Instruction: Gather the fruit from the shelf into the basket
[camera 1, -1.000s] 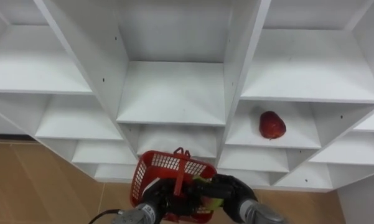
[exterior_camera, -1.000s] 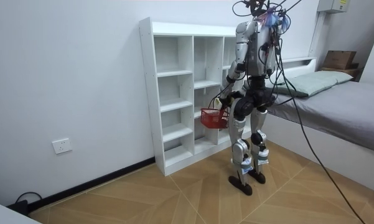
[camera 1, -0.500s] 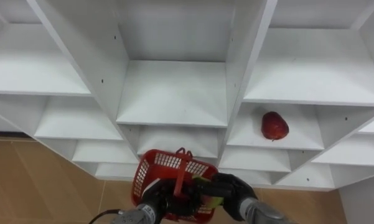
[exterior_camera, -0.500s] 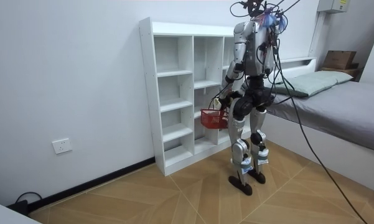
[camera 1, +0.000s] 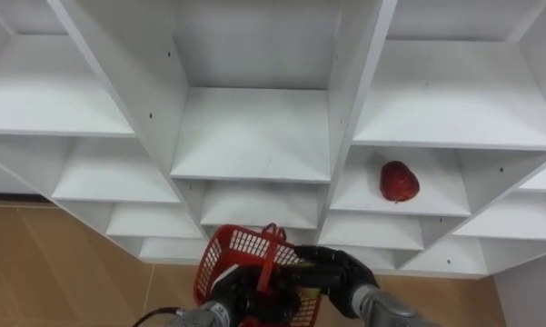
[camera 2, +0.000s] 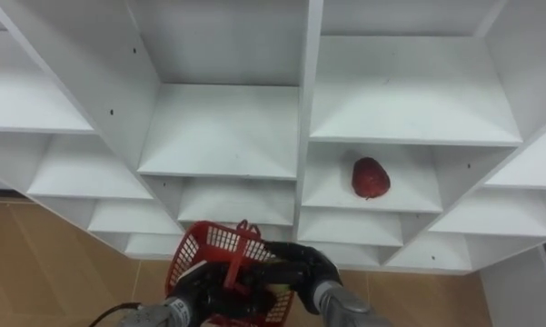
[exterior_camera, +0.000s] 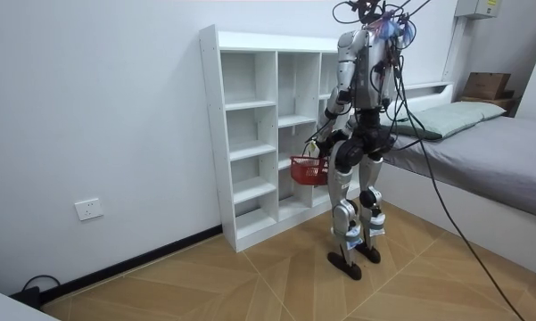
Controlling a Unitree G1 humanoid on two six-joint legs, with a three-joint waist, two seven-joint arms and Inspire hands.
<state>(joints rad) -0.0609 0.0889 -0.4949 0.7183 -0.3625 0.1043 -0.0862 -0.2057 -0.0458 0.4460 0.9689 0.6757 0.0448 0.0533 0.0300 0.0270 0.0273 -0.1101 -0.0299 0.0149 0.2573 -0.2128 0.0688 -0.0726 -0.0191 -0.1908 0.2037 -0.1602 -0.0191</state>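
Fruit-into-basket step, by my read; the robot is standing at the white closet (camera 1: 251, 136); the left hand (camera 1: 237, 292) is gripping the red basket (camera 1: 243, 242) by its handle; the right hand (camera 1: 334, 271) is dipping over the basket, its grip impossible to tell; 1 red fruit (camera 1: 399, 182) is lying on the right-hand shelf; next, the right hand needs lifting clear and reaching up to it.

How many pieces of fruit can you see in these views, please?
2: a red fruit lies on a shelf in the right column of the closet, and a yellow-green one is at the right hand over the basket. More may be hidden in the red basket beneath the right hand.
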